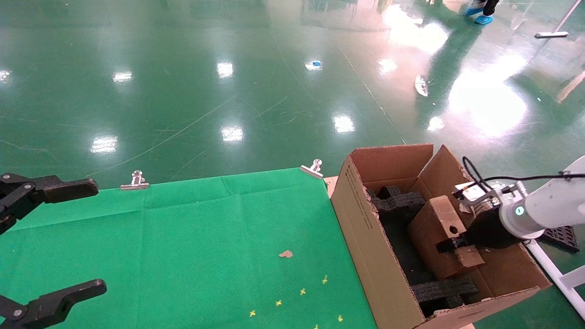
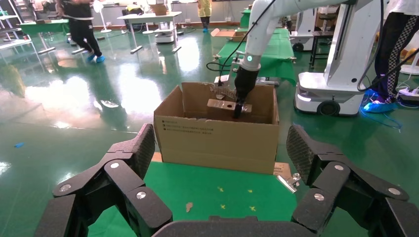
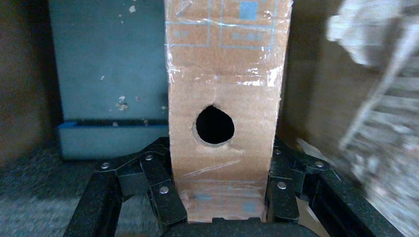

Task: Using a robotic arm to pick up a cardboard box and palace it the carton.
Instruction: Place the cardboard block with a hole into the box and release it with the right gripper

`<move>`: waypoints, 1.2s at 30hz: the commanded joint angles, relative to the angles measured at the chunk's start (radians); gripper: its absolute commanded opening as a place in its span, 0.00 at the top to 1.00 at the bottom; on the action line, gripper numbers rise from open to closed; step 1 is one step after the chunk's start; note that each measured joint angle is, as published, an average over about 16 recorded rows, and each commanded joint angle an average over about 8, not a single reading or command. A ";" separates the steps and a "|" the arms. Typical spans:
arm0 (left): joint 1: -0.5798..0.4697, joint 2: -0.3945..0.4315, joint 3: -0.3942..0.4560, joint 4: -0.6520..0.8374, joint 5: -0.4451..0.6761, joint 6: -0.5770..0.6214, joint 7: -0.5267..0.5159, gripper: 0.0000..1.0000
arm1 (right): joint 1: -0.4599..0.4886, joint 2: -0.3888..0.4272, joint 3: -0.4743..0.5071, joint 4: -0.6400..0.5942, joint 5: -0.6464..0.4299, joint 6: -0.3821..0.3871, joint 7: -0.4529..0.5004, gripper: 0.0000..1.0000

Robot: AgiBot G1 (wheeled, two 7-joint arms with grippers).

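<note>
Right gripper (image 1: 457,249) is clamped on the cardboard box (image 1: 438,233), one finger pressed on each broad side, as the right wrist view shows with the box (image 3: 225,98) filling the middle and its round hole facing the camera. Held this way, the box sits tilted inside the carton (image 1: 365,237), over the black foam inserts (image 1: 397,203). That carton stands just off the right edge of the green cloth (image 1: 183,251), flaps up. Out on the left, the left gripper (image 1: 27,246) hangs over the cloth's near-left corner with its fingers spread wide and nothing between them. Two metal clips (image 1: 134,182) pin the cloth's far edge.
</note>
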 commanded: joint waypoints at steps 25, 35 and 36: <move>0.000 -0.001 0.001 0.000 -0.001 -0.001 0.001 0.00 | -0.038 -0.059 0.045 -0.184 0.072 -0.055 -0.170 0.00; 0.000 -0.001 0.002 0.000 -0.001 -0.001 0.001 0.00 | -0.018 -0.071 0.043 -0.212 0.065 -0.076 -0.185 0.00; 0.000 -0.001 0.002 0.000 -0.001 -0.001 0.001 0.00 | -0.014 -0.071 0.044 -0.213 0.065 -0.078 -0.188 0.00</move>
